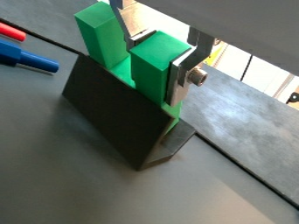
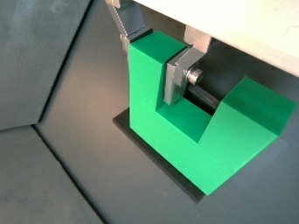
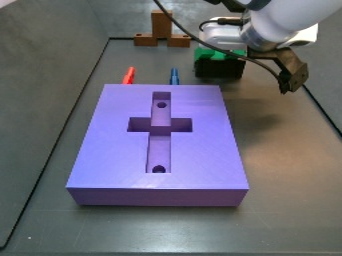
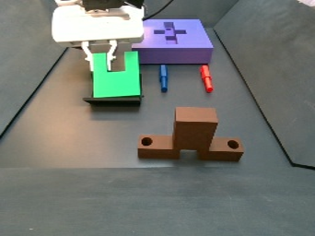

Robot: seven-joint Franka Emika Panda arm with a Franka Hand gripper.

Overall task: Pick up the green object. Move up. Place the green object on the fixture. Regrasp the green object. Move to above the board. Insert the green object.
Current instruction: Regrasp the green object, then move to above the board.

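Observation:
The green object (image 1: 158, 74) is a bright green U-shaped piece standing upright against the dark fixture (image 1: 111, 122). My gripper (image 1: 152, 54) comes down over one arm of the U, with a silver finger pressed flat on each side of it. Both wrist views show this; in a wrist view the green object (image 2: 176, 144) stands on the fixture's base plate (image 2: 125, 124) with my gripper (image 2: 152, 57) on its arm. In a side view my gripper (image 4: 103, 57) is over the green object (image 4: 117, 85). The purple board (image 3: 201, 140) lies apart, its cross-shaped slot empty.
A brown block shaped like an upside-down T stands near the front in a side view and at the back (image 3: 163, 38) in a side view. A red pen (image 4: 205, 76) and a blue pen (image 4: 163, 76) lie between the board (image 4: 191, 44) and the brown block.

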